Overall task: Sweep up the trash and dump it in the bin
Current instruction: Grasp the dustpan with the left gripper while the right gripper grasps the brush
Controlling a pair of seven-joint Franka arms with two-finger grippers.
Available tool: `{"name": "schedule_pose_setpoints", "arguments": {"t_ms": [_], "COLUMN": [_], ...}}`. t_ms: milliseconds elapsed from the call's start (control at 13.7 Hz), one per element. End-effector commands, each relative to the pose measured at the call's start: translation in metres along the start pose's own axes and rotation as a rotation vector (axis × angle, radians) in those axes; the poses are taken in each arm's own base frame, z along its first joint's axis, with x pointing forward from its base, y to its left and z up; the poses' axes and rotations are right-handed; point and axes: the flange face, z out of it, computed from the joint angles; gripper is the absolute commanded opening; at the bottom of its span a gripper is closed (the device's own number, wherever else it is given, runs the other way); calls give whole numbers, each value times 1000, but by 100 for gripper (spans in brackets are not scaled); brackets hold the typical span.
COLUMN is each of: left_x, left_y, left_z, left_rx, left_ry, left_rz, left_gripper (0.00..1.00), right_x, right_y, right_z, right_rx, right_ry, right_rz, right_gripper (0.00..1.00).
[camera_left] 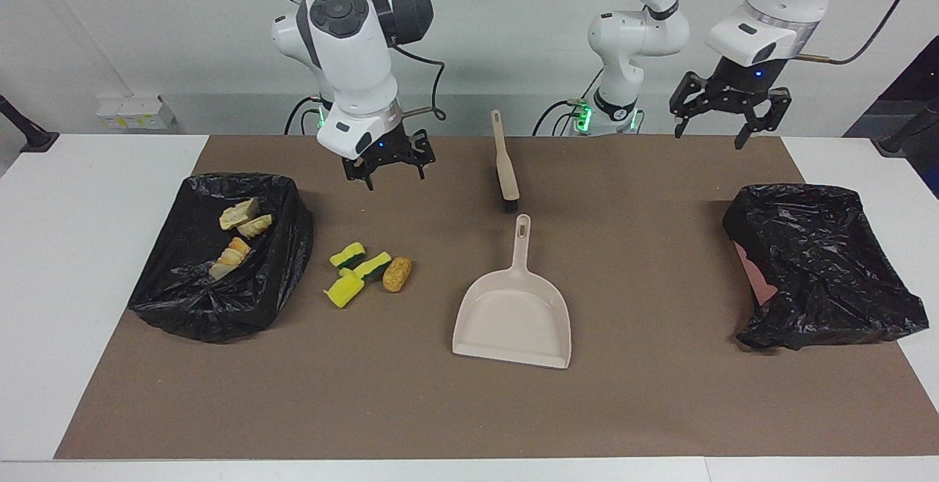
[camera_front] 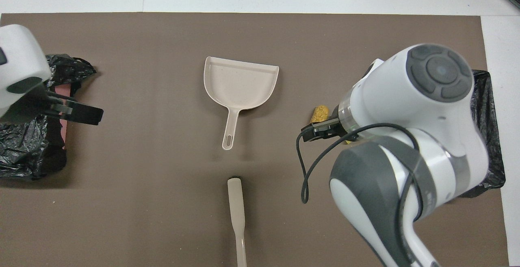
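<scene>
The trash lay in two groups toward the right arm's end of the table. Three yellow sponges point(camera_left: 354, 268) with green backs and one brown bun-like lump point(camera_left: 397, 274) rested together on the brown mat point(camera_left: 469, 409), touching or just beside one another, next to a black-lined bin point(camera_left: 220, 306). Three pale orange-streaked pastry pieces point(camera_left: 240, 235) lay inside that bin. In the overhead view only the brown lump point(camera_front: 319, 113) showed clearly; the right arm covered the sponges and most of the bin.

The beige dustpan point(camera_left: 513, 313) lay flat near the middle of the mat, its handle pointing toward the robots. The brush point(camera_left: 504, 163) lay nearer to the robots than the dustpan, its head just beside the handle's end but apart from it.

The right gripper point(camera_left: 387, 166) hung in the air over bare mat, with the sponges farther out from the robots, its fingers apart and holding nothing. The left gripper point(camera_left: 722, 111) hung raised over the mat, toward the left arm's end of the table, its fingers spread and empty. A second black-lined bin point(camera_left: 821, 269) stood at that end, a pink patch showing at its side.
</scene>
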Motion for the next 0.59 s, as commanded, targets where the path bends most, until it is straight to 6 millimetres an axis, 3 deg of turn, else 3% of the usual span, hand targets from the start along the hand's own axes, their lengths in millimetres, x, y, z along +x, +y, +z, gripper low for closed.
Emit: {"name": "schedule_pose_setpoints", "arguments": {"t_ms": [0, 146, 512], "left_x": [11, 25, 55], "left_y": [54, 97, 157], "left_z": [37, 68, 147], "left_rx": [-7, -21, -49], "left_ry": [2, 68, 88], "left_rz": [-26, -72, -96], "left_gripper": [100, 100, 100], "right_x": [-51, -75, -121], "right_y": [-19, -53, -137], "right_z": [18, 40, 105], "right_rx": [46, 37, 31], "right_ry": [-2, -18, -4], "right_rz": [17, 36, 111], "right_gripper": [100, 100, 100]}}
